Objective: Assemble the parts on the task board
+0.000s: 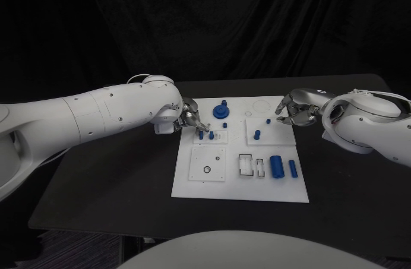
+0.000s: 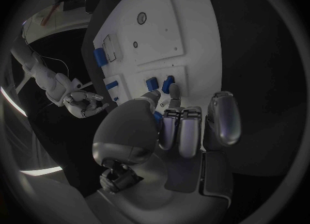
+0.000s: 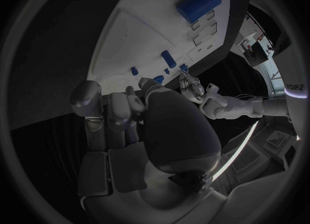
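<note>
Head view: both robot hands flank task board [image 1: 242, 189] edges.

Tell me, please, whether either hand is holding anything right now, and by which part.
It cannot be told. The left hand has fingertips down by two small blue pegs; the right hand hovers with fingers curled, apparently empty.

A black table [image 1: 128, 180] stands before a black curtain [image 1: 223, 25] that hangs in soft folds across the whole far side. Below the table's near left corner a strip of dark patterned carpet [image 1: 77, 248] shows. The room is dim, and the light falls mostly on the tabletop.
</note>
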You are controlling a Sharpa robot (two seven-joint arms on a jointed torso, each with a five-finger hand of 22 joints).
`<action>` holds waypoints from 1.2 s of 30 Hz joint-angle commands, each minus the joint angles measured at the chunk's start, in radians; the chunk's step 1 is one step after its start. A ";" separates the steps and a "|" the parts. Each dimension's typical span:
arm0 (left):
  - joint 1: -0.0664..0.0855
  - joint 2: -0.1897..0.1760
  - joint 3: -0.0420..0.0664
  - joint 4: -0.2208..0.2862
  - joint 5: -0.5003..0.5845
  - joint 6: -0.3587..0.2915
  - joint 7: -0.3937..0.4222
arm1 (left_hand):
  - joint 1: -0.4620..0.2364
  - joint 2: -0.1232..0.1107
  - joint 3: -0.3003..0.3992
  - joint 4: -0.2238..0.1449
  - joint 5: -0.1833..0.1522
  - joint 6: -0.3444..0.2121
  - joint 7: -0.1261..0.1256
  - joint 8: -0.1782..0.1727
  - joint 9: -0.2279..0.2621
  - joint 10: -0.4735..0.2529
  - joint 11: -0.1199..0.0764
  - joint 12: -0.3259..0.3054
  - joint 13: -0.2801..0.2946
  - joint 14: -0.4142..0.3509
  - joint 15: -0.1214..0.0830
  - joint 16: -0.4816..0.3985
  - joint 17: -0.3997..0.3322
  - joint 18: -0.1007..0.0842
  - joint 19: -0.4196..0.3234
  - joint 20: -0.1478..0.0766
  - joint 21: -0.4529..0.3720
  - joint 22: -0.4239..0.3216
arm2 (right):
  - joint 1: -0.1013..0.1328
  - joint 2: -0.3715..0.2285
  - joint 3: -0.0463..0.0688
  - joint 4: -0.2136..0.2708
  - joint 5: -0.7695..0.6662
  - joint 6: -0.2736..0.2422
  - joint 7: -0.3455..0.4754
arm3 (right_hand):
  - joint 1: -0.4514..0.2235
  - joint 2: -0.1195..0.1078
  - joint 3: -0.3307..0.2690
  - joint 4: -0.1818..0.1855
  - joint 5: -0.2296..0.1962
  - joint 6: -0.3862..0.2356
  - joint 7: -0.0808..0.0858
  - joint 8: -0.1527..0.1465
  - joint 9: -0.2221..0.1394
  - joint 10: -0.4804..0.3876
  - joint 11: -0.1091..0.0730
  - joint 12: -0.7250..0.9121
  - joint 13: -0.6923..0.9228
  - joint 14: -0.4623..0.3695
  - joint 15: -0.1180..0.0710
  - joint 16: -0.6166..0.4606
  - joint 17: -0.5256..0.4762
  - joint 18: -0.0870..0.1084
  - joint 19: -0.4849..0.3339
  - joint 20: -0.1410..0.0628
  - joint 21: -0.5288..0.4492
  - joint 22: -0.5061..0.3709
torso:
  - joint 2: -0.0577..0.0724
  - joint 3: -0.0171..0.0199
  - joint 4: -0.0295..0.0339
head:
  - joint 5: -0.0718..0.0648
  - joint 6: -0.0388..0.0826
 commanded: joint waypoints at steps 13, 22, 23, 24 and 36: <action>-0.010 0.001 0.001 -0.004 0.010 -0.002 0.009 | 0.031 -0.012 0.066 -0.052 0.118 0.007 -0.003 -0.034 0.008 0.106 0.000 0.003 0.262 0.102 0.002 0.006 0.263 -0.005 -0.003 0.001 -0.013 0.120 | -0.002 0.000 0.001 0.002 -0.002 0.008 -0.017 | 0.001 0.006 0.005 -0.001 0.007 0.006 -0.001 0.004 0.001 -0.007 0.002 -0.007 -0.002 -0.010 0.000 -0.008 -0.003 0.011 -0.007 -0.001 -0.011 0.107 | 0.000 -0.0004 0.0002 | 0.000 0.000; -0.012 -0.002 0.001 0.001 0.010 -0.002 0.019 | 0.016 -0.052 0.192 -0.111 0.219 0.012 -0.004 -0.053 0.024 0.106 -0.002 0.003 0.262 0.102 0.000 0.006 0.263 -0.005 -0.005 -0.001 -0.022 0.124 | -0.002 0.001 0.001 0.001 -0.002 0.011 -0.020 | 0.001 0.006 0.005 -0.001 0.007 0.006 -0.001 0.004 0.001 -0.007 0.002 -0.007 -0.002 -0.010 0.000 -0.008 -0.003 0.011 -0.007 -0.001 -0.011 0.107 | 0.000 -0.0003 0.0011 | -0.001 0.000; -0.012 -0.002 0.001 0.002 0.010 -0.004 0.021 | 0.016 -0.052 0.192 -0.111 0.219 0.012 -0.004 -0.053 0.024 0.106 -0.002 0.003 0.262 0.102 0.000 0.006 0.263 -0.005 -0.005 -0.001 -0.022 0.124 | -0.002 0.001 0.001 0.001 -0.002 0.011 -0.021 | 0.001 0.006 0.005 -0.001 0.007 0.006 -0.001 0.004 0.001 -0.007 0.002 -0.007 -0.002 -0.010 0.000 -0.008 -0.003 0.011 -0.007 -0.001 -0.011 0.107 | 0.000 -0.0004 0.0007 | -0.002 0.000; -0.012 -0.003 0.001 0.003 0.010 -0.006 0.024 | 0.016 -0.052 0.192 -0.111 0.219 0.012 -0.004 -0.053 0.024 0.106 -0.002 0.003 0.262 0.102 0.000 0.006 0.263 -0.005 -0.005 -0.001 -0.022 0.124 | -0.002 0.001 0.001 0.001 -0.002 0.011 -0.021 | 0.001 0.006 0.005 -0.001 0.007 0.006 -0.001 0.004 0.001 -0.007 0.002 -0.007 -0.002 -0.010 0.000 -0.008 -0.003 0.011 -0.007 -0.001 -0.011 0.107 | 0.000 -0.0004 0.0008 | -0.002 0.000; -0.014 -0.048 0.001 0.059 0.010 -0.108 0.070 | -0.010 -0.066 0.250 -0.137 0.225 0.019 -0.006 -0.055 0.038 0.106 -0.003 0.003 0.262 0.102 -0.001 0.006 0.263 -0.005 -0.003 -0.001 -0.023 0.128 | -0.002 -0.004 0.001 0.003 -0.002 0.015 -0.028 | 0.001 0.007 0.005 -0.001 0.007 0.006 0.000 0.004 0.001 -0.008 0.003 -0.009 -0.004 -0.010 0.001 -0.010 -0.005 0.012 -0.007 -0.001 -0.014 0.106 | -0.001 0.0004 0.0006 | -0.006 0.000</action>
